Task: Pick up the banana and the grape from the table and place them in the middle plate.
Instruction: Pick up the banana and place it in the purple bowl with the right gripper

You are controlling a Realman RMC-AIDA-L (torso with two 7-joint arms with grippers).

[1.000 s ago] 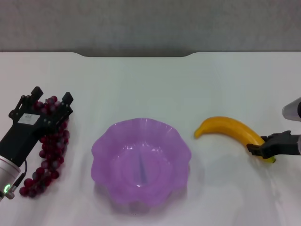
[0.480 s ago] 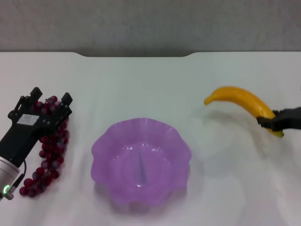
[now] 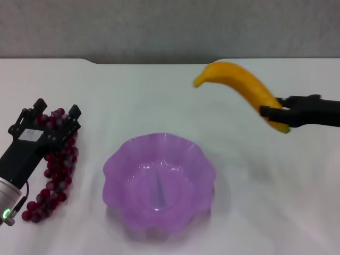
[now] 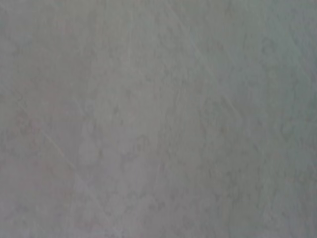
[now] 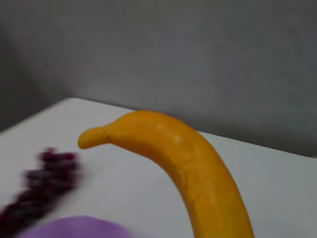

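Right gripper (image 3: pixel 277 116), clamped on banana (image 3: pixel 241 88), has lifted it off table (image 3: pixel 159 95) twd plate (image 3: pixel 159 180). Left gripper (image 3: pixel 56 118) spread wide over grapes (image 3: pixel 53 175), unmoved.

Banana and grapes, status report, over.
Right gripper shut on banana, lifted. Left gripper over grapes. Plate unobstructed.

a plain pale grey-white surface (image 4: pixel 158 119) fills the left wrist view from edge to edge, probably the wall behind the counter. faint thin scratch lines run slantwise across it, with soft mottled marks between them. no tool fingers show here.
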